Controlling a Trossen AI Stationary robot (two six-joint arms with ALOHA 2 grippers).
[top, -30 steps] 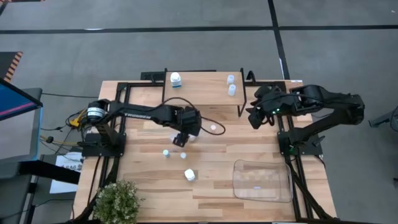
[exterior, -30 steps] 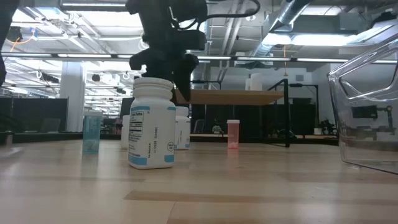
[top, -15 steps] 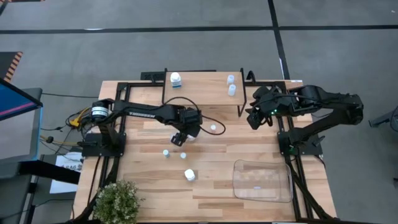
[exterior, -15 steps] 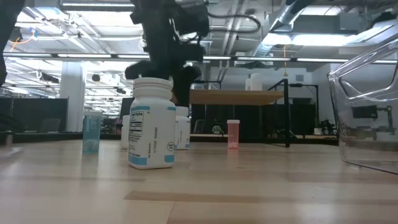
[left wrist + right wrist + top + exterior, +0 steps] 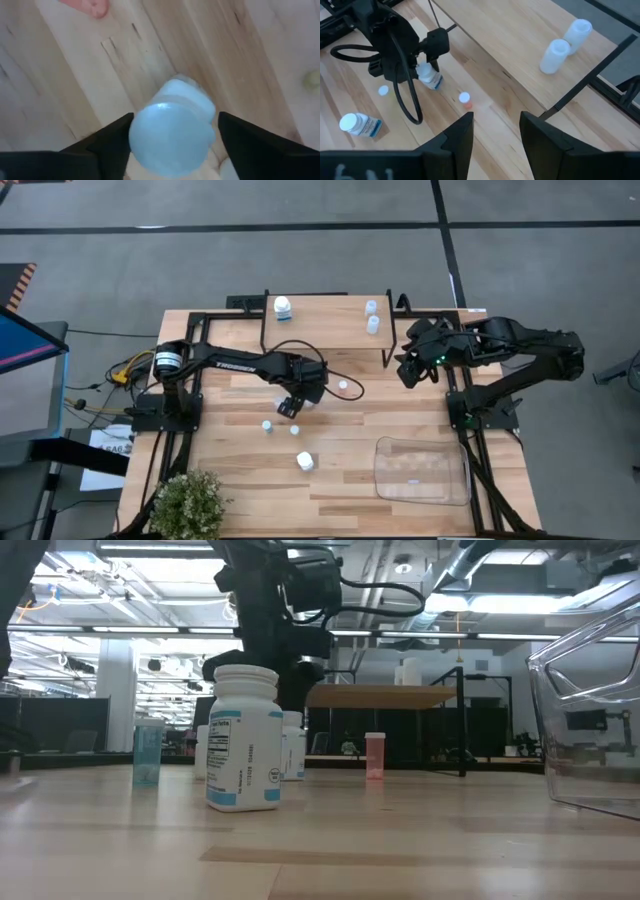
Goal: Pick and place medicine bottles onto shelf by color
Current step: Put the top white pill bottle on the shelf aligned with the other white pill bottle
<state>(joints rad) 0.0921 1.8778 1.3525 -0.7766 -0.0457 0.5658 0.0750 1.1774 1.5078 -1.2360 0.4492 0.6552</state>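
Over the last second I have watched my left pincer (image 5: 290, 404) settle lower and a touch farther toward the middle of the counter (image 5: 340, 470), and it now sits around a white bottle (image 5: 427, 76) that stands near the centre of the boards. From the left wrist camera the bottle's pale cap (image 5: 170, 132) fills the gap between the two dark fingers (image 5: 107, 140), one finger on each side. The jaws have begun to draw in from their widest, but I cannot say from these views whether they are pressing on the bottle yet; the cap hides the contact points. I read this as the closing phase of a pick, not a finished grasp.

The shelf (image 5: 325, 330) at the far edge of the counter already carries one white blue-labelled bottle (image 5: 283, 307) on its left part and two pale bottles (image 5: 372, 316) on its right part. Still loose on the counter are the orange-bodied bottle (image 5: 465, 98) just beside the left pincer, two small ones (image 5: 281, 427) nearer me, and the chunky white bottle (image 5: 243, 737) close to the low camera. So the sorting is roughly a third done, in my judgement.

My right pincer (image 5: 408, 370) waits beside the shelf's right end, its fingers (image 5: 455, 140) part-spread with nothing between them. The clear tray (image 5: 422, 470) sits off to the near right.
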